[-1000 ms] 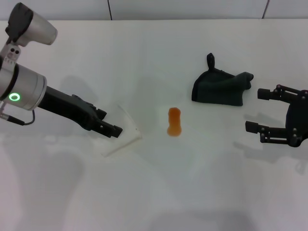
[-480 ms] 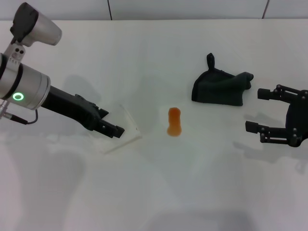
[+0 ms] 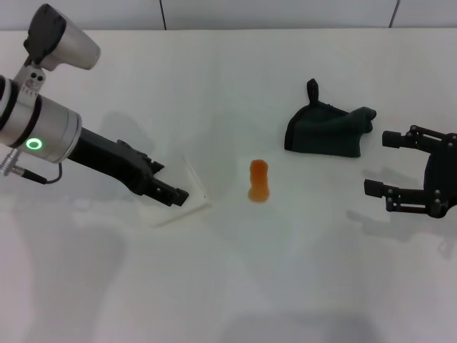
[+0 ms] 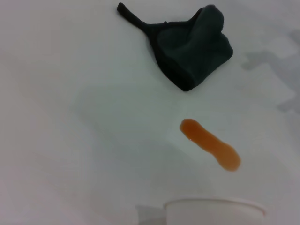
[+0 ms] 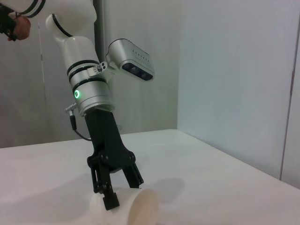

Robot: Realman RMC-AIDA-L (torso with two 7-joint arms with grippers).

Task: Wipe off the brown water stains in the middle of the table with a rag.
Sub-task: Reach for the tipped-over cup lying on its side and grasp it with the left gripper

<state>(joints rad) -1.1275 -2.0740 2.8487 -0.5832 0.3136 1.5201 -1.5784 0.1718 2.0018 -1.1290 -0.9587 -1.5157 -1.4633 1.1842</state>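
Head view: the right pincer (image 3: 380,163) hangs with its fingers spread apart and empty, the dark rag (image 3: 328,129) just beyond and inward of it; that soft, light crumpled cloth should bunch easily, so I'd pinch its raised middle fold. Further inward sits the brown water stains (image 3: 258,181) on the smooth white bench (image 3: 228,286). Beyond the puddle, the left pincer (image 3: 166,189) is clamped on a tipped white cup (image 3: 187,191).

stains (image 3: 258,181) mid-table (image 3: 235,286) | rag (image 3: 327,130) behind them, toward my right | cup (image 3: 178,196) on its side left of stains, in my left gripper (image 3: 168,191) | my right gripper (image 3: 391,163) far right, near rag
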